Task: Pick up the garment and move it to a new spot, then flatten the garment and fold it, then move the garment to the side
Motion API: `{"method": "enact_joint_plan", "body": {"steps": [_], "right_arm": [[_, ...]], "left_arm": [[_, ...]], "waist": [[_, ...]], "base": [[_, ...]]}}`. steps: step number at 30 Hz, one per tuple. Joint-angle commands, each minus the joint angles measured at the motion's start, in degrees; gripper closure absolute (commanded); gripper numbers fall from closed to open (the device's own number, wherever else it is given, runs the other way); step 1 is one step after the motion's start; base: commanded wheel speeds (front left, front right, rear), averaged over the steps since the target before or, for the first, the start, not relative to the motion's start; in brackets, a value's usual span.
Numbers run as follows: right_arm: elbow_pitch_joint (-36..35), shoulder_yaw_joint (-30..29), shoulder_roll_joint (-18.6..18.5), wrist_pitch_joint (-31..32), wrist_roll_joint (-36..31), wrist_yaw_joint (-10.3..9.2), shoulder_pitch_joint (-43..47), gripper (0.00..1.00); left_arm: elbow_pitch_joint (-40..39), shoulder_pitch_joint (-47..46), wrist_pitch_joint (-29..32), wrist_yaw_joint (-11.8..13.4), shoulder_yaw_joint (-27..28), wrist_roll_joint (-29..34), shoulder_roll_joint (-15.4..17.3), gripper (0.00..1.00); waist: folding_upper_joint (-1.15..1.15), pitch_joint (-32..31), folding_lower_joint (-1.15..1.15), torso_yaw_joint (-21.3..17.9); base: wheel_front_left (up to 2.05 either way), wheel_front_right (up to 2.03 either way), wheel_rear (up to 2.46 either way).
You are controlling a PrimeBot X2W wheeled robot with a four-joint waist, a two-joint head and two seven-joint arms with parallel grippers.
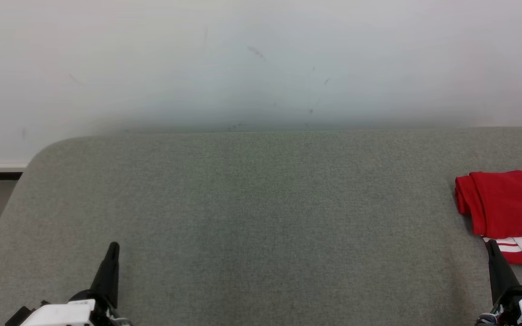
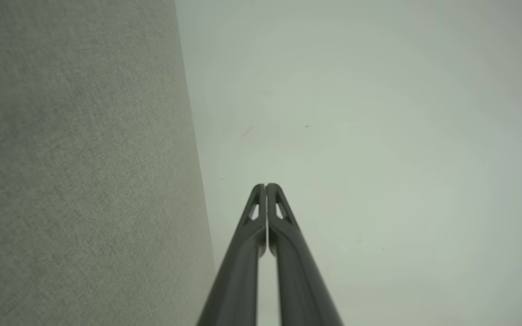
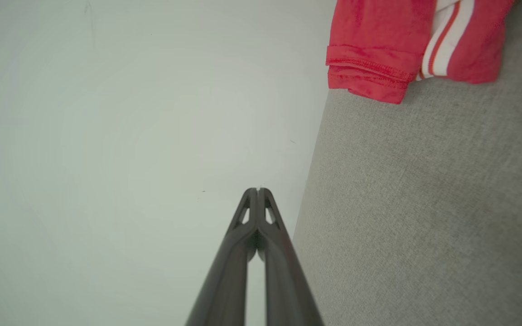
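Garment (image 1: 505, 203) lies at the right edge of the tabletop (image 1: 261, 203), just beyond the right fingers (image 1: 497, 267) and far from the left fingers (image 1: 108, 271); both pairs are pressed together, empty.

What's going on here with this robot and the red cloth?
Nothing is being handled right now. A red garment with white trim lies folded at the right side of the grey table. The left fingers and right fingers are both shut and empty, the right ones close to the garment.
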Motion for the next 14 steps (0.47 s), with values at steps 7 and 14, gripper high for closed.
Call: {"method": "enact_joint_plan", "body": {"steps": [7,14], "right_arm": [[0.2,-0.3,0.0,0.2,-0.2,-0.1,-0.7,1.0],[0.2,-0.3,0.0,0.2,-0.2,-0.11,-0.7,1.0]], "left_arm": [[-0.1,-0.4,0.2,-0.4,0.1,-0.8,0.4,1.0],[-0.1,-0.4,0.2,-0.4,0.1,-0.8,0.4,1.0]], "waist": [[0.0,0.0,0.0,0.0],[0.0,0.0,0.0,0.0]], "base": [[0.0,0.0,0.0],[0.0,0.0,0.0]]}}
